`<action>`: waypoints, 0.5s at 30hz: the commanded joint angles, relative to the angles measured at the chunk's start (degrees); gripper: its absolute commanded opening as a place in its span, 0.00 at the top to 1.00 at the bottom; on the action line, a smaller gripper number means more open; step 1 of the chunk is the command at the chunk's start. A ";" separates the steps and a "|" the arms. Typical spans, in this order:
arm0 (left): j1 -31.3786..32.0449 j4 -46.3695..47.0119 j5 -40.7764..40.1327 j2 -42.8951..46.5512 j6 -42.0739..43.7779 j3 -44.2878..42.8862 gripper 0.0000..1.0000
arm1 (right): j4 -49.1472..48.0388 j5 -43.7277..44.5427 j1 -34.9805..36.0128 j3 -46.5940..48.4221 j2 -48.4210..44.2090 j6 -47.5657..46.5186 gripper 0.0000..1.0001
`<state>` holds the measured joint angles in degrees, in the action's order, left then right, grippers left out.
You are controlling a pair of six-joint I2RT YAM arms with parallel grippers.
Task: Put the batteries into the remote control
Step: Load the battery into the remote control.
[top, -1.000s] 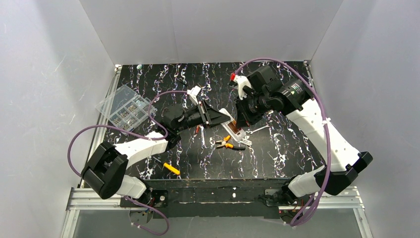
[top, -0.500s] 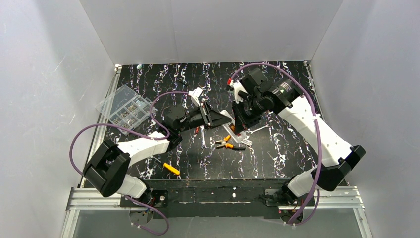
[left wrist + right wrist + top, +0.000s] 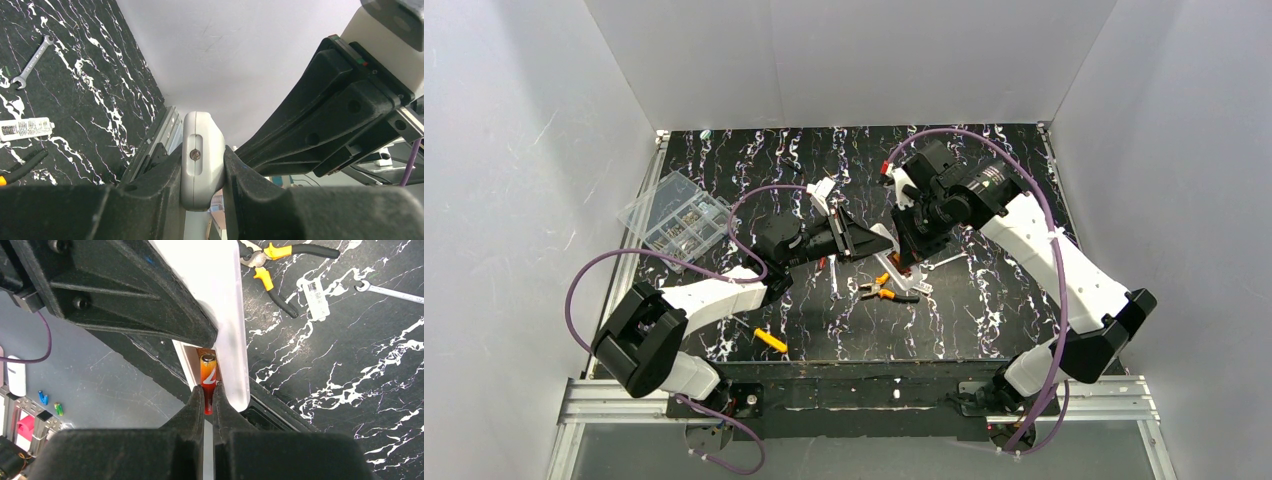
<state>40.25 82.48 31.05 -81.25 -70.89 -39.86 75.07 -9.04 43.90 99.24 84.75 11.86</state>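
1. Between the fingers of the left tool (image 3: 202, 172) the remote control (image 3: 201, 145) is clamped edge-on, so that tool is closed on the white handset. A small screw (image 3: 195, 155) can be seen in a slot on the narrow end facing the wrist camera.
2. From above, the left tool (image 3: 849, 238) and the right tool (image 3: 911, 250) are seen meeting over the middle of the bench (image 3: 994, 310), with the remote control (image 3: 882, 238) held up off it between them.
3. The right tool (image 3: 208, 390) is pinched almost shut on one red-orange battery (image 3: 208, 374), which is gripped by its near end.
4. Just ahead of the right tool's tips, the far end of the battery is laid along the open recess at the end of the remote control (image 3: 225, 300). Whether it's fully seated can't be told tbh.
5. Past the right tool and off to its right, down on the bench, yellow-and-black pliers (image 3: 257, 259), a small white labelled tube (image 3: 316, 299) and a wrench (image 3: 387, 291) are lying apart from each other.
6. Well off to the left of the left tool, a clear compartment box (image 3: 677, 220) is parked at the bench edge. A small yellow-handled piece (image 3: 771, 341) is lying back near the left arm.
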 commanded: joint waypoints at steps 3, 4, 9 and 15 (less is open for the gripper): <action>0.24 5.90 2.06 2.27 1.02 -0.93 1.00 | -0.38 0.40 0.31 -1.42 0.03 -0.04 0.99; 0.23 5.89 2.14 2.28 0.95 -1.06 1.00 | -0.60 0.19 0.31 -1.61 0.03 -0.06 0.99; 0.28 5.94 2.33 2.35 0.84 -1.16 1.00 | -1.41 -0.07 0.35 -2.21 0.45 -0.15 0.99; 0.43 5.87 2.48 2.39 0.48 -1.23 1.00 | -2.43 -0.18 0.48 -2.12 0.75 -1.27 0.99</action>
<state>40.27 82.41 31.18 -81.25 -70.48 -39.86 74.61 -9.15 44.01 97.60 85.03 11.73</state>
